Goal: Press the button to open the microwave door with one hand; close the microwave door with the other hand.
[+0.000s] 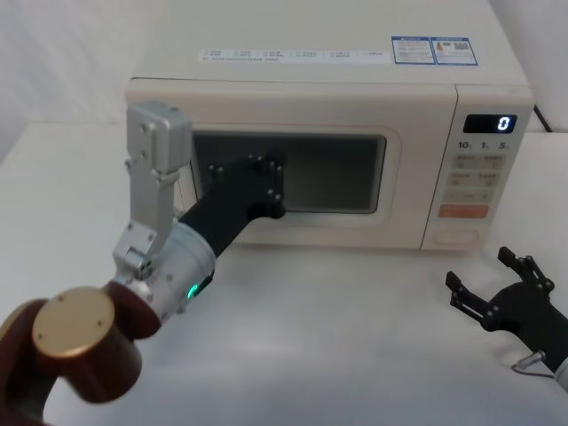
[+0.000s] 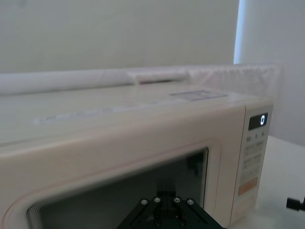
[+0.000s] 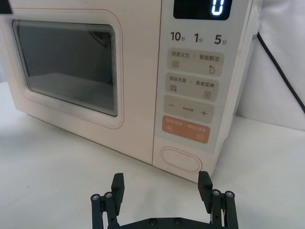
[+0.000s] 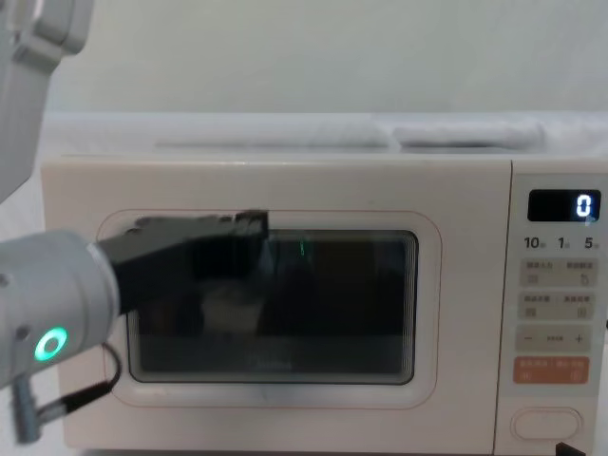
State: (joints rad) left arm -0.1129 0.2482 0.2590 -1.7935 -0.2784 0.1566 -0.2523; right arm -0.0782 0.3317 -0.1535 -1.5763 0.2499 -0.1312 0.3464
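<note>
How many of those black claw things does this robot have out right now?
2. The left gripper is up against the microwave door, in front of its window. The right gripper sits open, low over the table, just short of the button.

The cream-white boxy microwave (image 1: 328, 151) is sitting on the white desk (image 1: 337, 337). Its big cream microwave door (image 1: 293, 173) with the dark window is lying flat and shut. The wide cream pill-shaped button (image 3: 181, 159) is sitting at the bottom of the keypad strip.
</note>
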